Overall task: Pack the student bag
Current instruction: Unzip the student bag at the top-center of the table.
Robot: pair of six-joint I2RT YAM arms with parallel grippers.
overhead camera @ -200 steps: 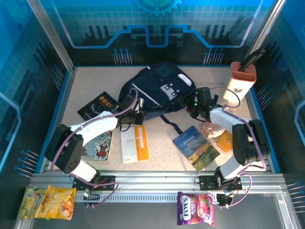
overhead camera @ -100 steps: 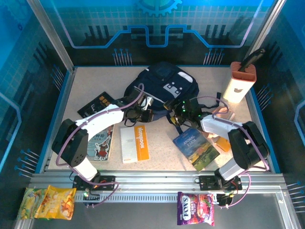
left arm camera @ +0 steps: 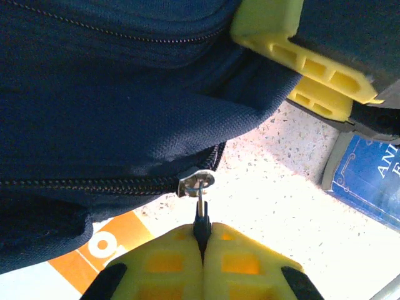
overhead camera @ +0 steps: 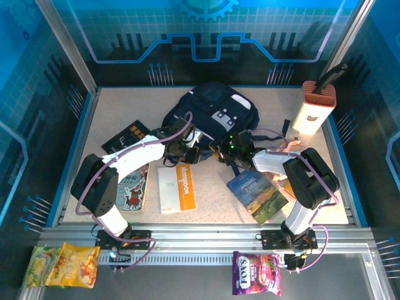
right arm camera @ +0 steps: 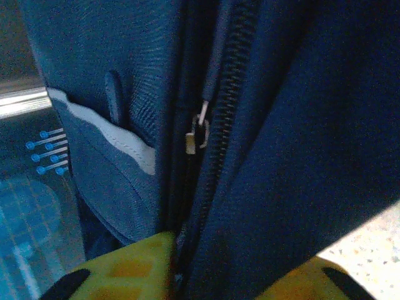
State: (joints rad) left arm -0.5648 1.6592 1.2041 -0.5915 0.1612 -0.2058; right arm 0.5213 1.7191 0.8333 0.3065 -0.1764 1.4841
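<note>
On the left part of the table, an orange and white paper notebook [overhead camera: 177, 187] lies flat, not yet packed. Just behind it, the left gripper [overhead camera: 189, 152] is pinched fully together on the small metal zipper pull [left arm camera: 197, 183] of the student bag [overhead camera: 215, 109], a large dark navy fabric backpack lying in the middle of the table, toward the back. To the right, the right gripper [overhead camera: 223, 150] has its yellow jaws narrow, closing on a fold of the bag's fabric, probably to hold it tight while the zipper is pulled. Further right lies a blue paperback book [overhead camera: 257, 194].
</note>
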